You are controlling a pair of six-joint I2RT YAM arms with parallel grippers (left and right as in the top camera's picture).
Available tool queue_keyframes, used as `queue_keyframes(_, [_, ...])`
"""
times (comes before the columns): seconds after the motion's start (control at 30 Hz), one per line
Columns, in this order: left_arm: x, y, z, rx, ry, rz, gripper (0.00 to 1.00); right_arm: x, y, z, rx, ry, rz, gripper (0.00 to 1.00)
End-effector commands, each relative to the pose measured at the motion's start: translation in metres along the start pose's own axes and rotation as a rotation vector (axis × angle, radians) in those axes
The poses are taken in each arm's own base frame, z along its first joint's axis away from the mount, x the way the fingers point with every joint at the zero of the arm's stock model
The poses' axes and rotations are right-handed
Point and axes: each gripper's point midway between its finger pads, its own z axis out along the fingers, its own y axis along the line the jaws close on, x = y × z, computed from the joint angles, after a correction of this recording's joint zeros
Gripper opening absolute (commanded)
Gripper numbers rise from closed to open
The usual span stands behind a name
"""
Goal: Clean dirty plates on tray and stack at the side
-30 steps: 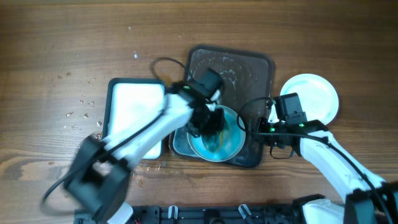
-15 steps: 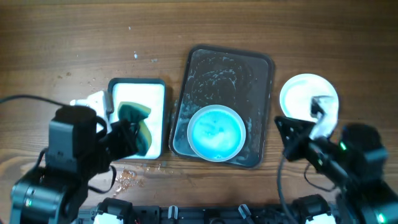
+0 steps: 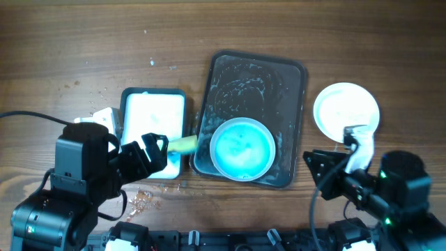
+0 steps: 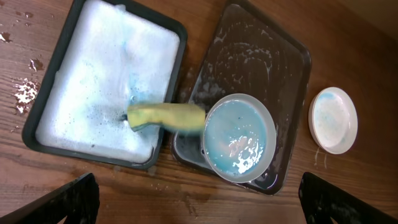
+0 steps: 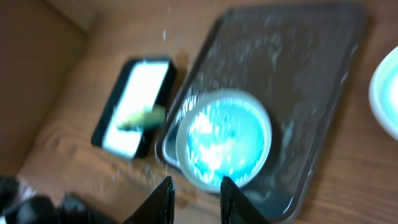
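— Where's the plate?
— The blue plate [image 3: 242,148] sits in the tray [image 3: 258,63], at its near end. The white plate [image 3: 346,108] is on the worktop [image 3: 70,42] to the right.
— Arms?
— I see both raised at the near edge. The left pincer [image 4: 199,186] is spread wide and the right pincer [image 5: 196,190] is apart, both empty.
— Changes?
— The sponge [image 3: 182,144] was in my left pincer. It is now in the air above the basin rim and the tray.

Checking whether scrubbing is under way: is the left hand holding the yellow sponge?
No, the yellow sponge is falling loose toward the black foam-filled tub's rim, the left hand open above it.
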Motion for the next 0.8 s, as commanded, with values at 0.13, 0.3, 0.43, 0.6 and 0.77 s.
queue_keyframes(0.13, [-0.002, 0.003, -0.001, -0.013, -0.010, 0.004, 1.00, 0.050, -0.029, 0.070, 0.004, 0.371, 0.057, 0.27])
queue_keyframes(0.3, [-0.002, 0.003, -0.001, -0.014, -0.009, 0.004, 1.00, 0.092, -0.076, 0.135, 0.238, 0.562, 0.148, 0.28])
queue_keyframes(0.43, [0.001, 0.004, -0.001, -0.020, 0.001, 0.003, 1.00, 0.118, -0.102, 0.180, 0.275, 0.669, 0.170, 0.31])
queue_keyframes(0.6, [0.001, 0.004, -0.001, -0.020, 0.001, 0.003, 1.00, 0.142, -0.120, 0.199, 0.318, 0.739, 0.226, 0.04])
queue_keyframes(0.77, [0.001, 0.004, -0.001, -0.020, 0.001, 0.003, 1.00, 0.056, -0.124, 0.173, 0.380, 0.490, 0.249, 0.04])
